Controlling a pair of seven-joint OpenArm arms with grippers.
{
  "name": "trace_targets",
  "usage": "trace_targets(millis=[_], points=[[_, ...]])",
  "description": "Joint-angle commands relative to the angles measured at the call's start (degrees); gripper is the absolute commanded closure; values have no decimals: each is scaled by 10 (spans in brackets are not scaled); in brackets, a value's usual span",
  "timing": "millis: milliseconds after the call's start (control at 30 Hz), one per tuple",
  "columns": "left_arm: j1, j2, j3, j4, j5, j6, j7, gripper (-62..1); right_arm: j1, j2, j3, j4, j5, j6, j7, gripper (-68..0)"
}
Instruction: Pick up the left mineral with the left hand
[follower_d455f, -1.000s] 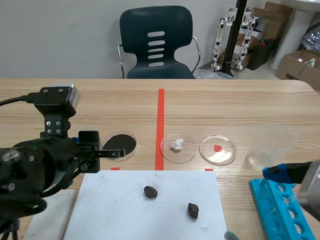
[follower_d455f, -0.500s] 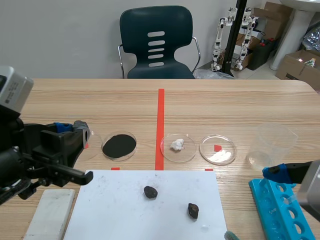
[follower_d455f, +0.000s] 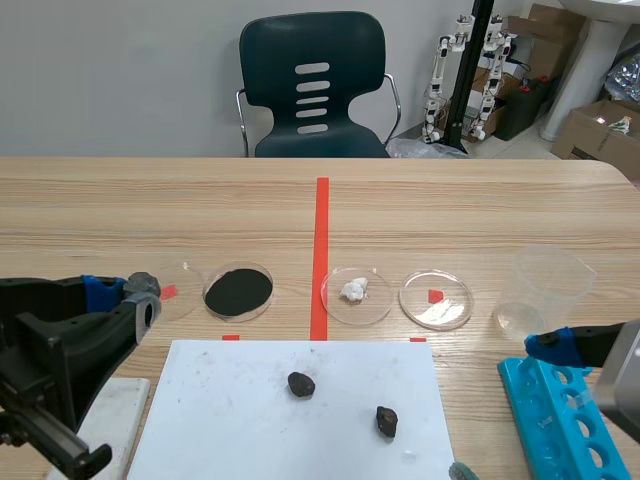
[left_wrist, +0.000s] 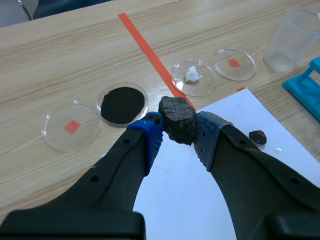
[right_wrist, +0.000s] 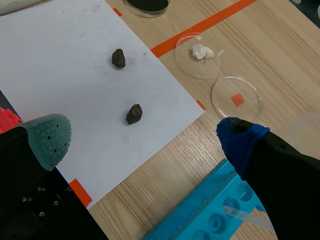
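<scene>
Swung back leftward since a second ago, my left gripper (left_wrist: 179, 132) is clamped on the dark left mineral (left_wrist: 176, 115), holding it between my pads up off the wooden table (left_wrist: 75, 60). Another mineral (left_wrist: 257, 137) lies on the white paper (left_wrist: 200, 200).

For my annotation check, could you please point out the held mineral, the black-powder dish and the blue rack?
mineral (left_wrist: 177, 119): left wrist view, middle of its dark face.
black-powder dish (left_wrist: 98, 105): left wrist view, clear rim beside the powder.
blue rack (follower_d455f: 548, 402): scene view, its top surface.

Scene view across table (follower_d455f: 450, 210); wrist views downward, sharing white sheet (follower_d455f: 220, 420)
</scene>
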Motion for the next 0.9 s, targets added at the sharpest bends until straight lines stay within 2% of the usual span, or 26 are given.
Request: trace_targets(millis=[0,867], points=[[-3,1,3,8,-4,1,-4,-116,-2,0,1,11,7,-2,7,-608],[-3,1,3,8,-4,1,17,-116,-2,0,1,11,7,-2,7,-608]])
